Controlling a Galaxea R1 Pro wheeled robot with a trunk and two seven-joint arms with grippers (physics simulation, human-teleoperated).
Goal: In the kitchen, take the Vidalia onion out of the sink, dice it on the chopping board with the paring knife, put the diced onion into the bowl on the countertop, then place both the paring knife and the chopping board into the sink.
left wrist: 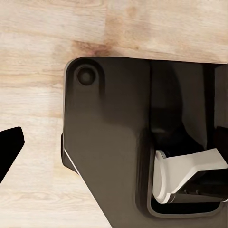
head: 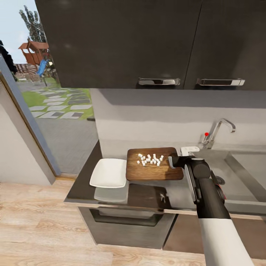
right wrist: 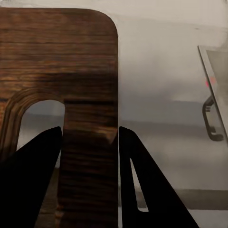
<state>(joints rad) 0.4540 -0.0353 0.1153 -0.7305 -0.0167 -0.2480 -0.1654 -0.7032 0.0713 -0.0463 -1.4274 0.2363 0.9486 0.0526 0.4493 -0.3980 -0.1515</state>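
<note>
- A simulated kitchen seen from the robot's head: glossy dark upper cabinets (head: 155, 40) with two chrome handles hang over a pale grey wall, and a light wood plank floor (head: 33, 225) lies below.
- A long grey countertop (head: 83, 184) with a thin light-wood front edge runs across the middle of the scene.
- The brown wooden chopping board (head: 153, 171) is held above the countertop, roughly level; its dark reflection shows on the worktop under it.
- Small white cubes of diced onion (head: 150, 159) lie scattered on the board's far half.
- The white, squarish bowl (head: 109, 173) sits on the countertop just beside the board's left edge; it holds no onion.
- The right gripper (head: 173, 162) meets the board's right end, its dark arm reaching in from the lower right.
- In the right wrist view, the gripper's two black fingers (right wrist: 35, 180) pinch the strip of wood between the board's oval slot and its end edge, one finger on each side, pressed against the chopping board (right wrist: 71, 61).
- The grey sink (head: 236, 173) lies to the right of the board, with a chrome tap (head: 220, 131) and a red knob behind it.
- The left wrist view looks down at plank floor (left wrist: 33, 47) and a dark part of the robot's own body (left wrist: 109, 142); one black fingertip (left wrist: 9, 147) of the left gripper pokes in at the edge, and I cannot tell whether that claw is spread or pressed together.
- At the far left, a window (head: 44, 74) looks out on grass, paving stones and a playground.
</note>
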